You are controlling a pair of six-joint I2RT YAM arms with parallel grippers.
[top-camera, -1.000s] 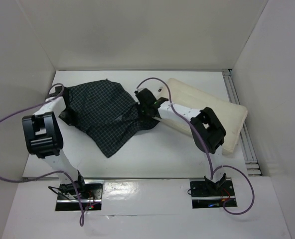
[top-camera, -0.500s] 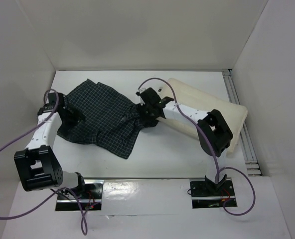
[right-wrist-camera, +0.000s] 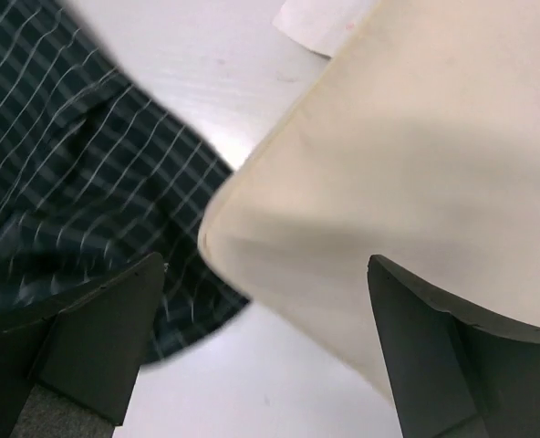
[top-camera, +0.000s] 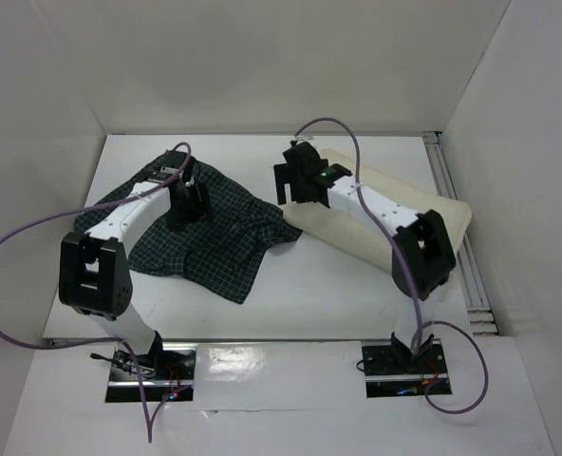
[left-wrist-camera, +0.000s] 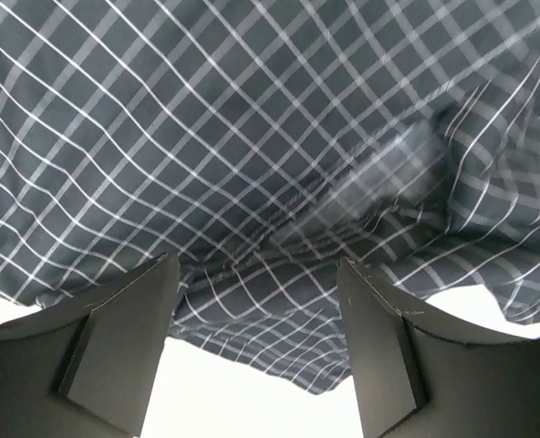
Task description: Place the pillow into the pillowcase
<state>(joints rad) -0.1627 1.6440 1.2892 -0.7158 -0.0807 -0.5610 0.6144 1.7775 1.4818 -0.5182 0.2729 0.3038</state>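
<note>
- Now both my left gripper (left-wrist-camera: 254, 266) and right gripper (right-wrist-camera: 265, 266) hang spread, holding nothing.
- Crumpled pillowcase (left-wrist-camera: 252, 119) just left of the pillow (right-wrist-camera: 416, 137): I could pinch both layers, sealing its mouth.

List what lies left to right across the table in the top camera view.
pillowcase → pillow → metal rail. The left hand sits over the pillowcase and the right hand over the pillow's left end, so both are left out.
</note>
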